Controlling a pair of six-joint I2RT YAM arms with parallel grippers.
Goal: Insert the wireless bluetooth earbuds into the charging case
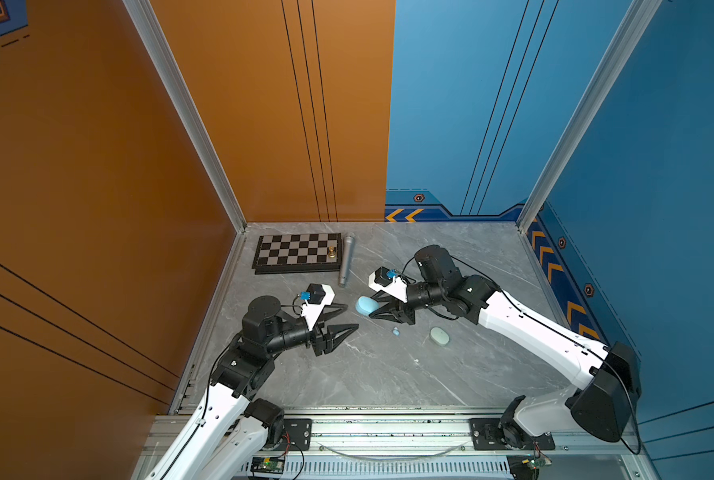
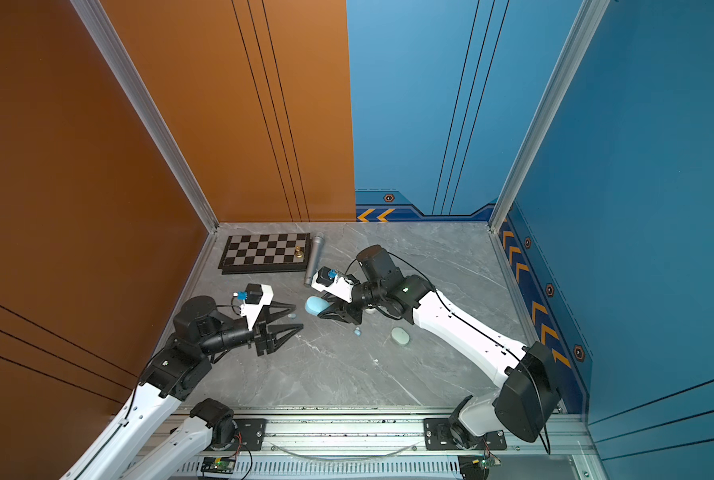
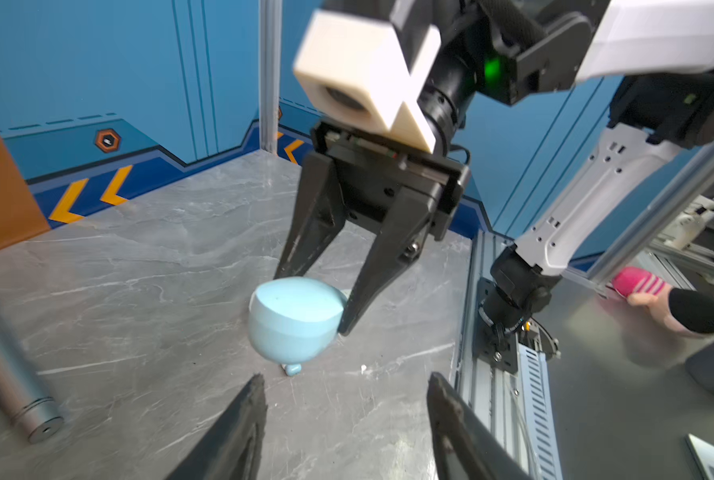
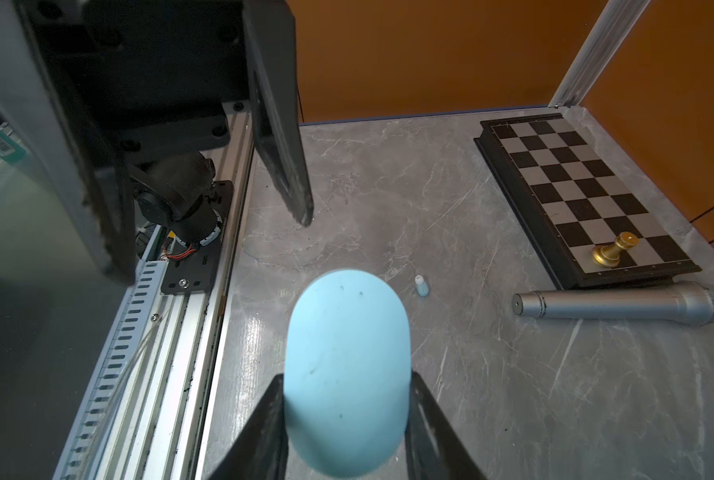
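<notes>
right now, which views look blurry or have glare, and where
Left wrist view: the white camera block up close and the microphone are blurred. Right wrist view: the blue case is sharp, with glare on the table beside it. Both top views: even light, no strong glare.

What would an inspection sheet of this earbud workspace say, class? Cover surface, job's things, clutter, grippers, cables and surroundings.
Surface: grey veined marble tabletop.
Job's things: light blue case in the right gripper's grip; pale green case and a light blue earbud lie apart on the tabletop.
Clutter: chessboard with a gold chess piece on it; silver microphone beside the board.
Grippers: left gripper open, empty; right gripper shut on the light blue case.
Cables: black cable runs along the right arm.
Surroundings: orange wall, blue wall, aluminium rail at the front.
</notes>
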